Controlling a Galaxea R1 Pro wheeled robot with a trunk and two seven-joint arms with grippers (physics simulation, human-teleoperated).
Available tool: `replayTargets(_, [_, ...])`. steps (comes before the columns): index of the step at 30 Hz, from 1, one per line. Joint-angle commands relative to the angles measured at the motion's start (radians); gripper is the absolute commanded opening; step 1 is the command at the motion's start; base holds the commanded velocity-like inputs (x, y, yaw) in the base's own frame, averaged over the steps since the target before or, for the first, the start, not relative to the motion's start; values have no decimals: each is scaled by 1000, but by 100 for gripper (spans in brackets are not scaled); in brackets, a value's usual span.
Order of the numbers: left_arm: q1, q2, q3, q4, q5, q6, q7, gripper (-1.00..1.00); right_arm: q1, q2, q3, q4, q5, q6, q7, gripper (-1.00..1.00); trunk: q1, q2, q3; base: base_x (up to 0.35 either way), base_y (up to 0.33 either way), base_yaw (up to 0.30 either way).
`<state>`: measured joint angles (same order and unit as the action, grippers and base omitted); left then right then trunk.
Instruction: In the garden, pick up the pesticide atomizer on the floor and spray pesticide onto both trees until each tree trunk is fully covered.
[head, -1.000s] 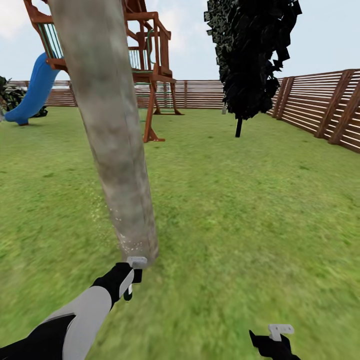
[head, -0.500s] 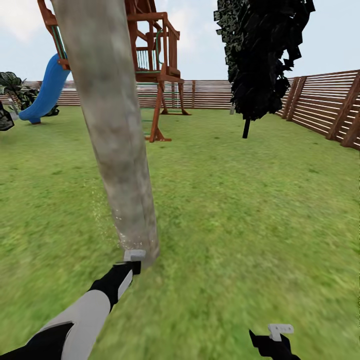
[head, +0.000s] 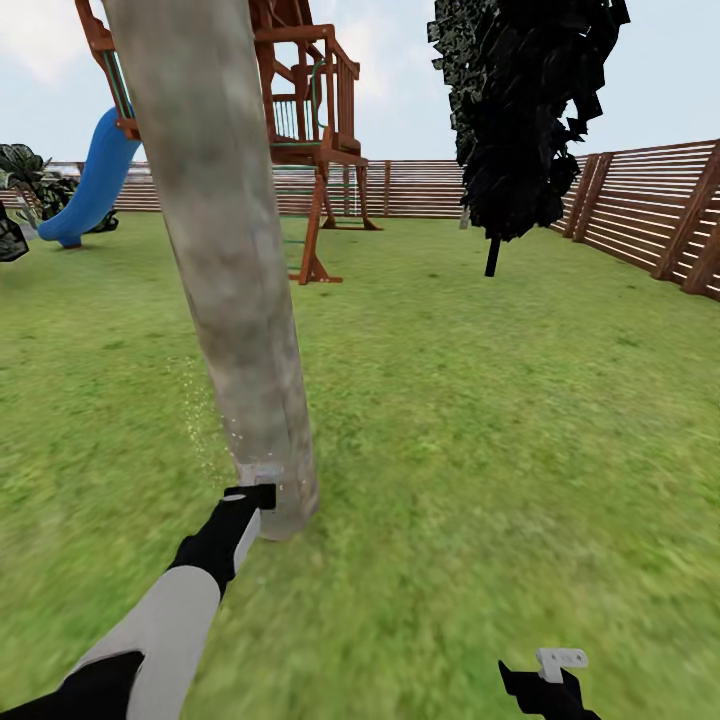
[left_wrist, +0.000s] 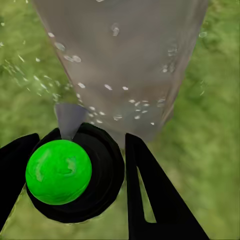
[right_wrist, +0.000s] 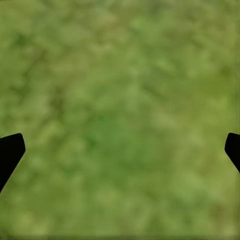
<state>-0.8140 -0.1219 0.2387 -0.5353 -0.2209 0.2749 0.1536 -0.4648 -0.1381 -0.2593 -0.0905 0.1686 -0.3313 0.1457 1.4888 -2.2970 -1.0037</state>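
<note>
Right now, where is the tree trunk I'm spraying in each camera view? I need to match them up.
Head view: the tree trunk slants from upper left down to its base at lower centre-left, just beyond the pesticide atomizer.
Left wrist view: the tree trunk, speckled with droplets, stands close beyond the pesticide atomizer.
Right wrist view: blurry grass.
Shared landmark: the pesticide atomizer at the tree trunk's base; grass in all three.

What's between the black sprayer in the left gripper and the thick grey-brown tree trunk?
Only a short stretch of air with pale spray droplets, seen in the left wrist view: the black pesticide atomizer points its grey nozzle at the mottled trunk.
</note>
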Motion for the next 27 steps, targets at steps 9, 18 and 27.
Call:
replayTargets(9, [2, -47, -72, -10, 3, 19, -4, -100, 0, 0, 0, 0, 0, 0, 0, 100, 0, 0, 0, -88, 0, 0])
replayTargets(18, [1, -36, -76, -37, 4, 63, -29, -100, 0, 0, 0, 0, 0, 0, 0, 100, 0, 0, 0, 0, 0, 0])
replayTargets(27, [2, -50, -96, -56, 6, 67, -31, -100, 0, 0, 0, 0, 0, 0, 0, 100, 0, 0, 0, -131, 0, 0])
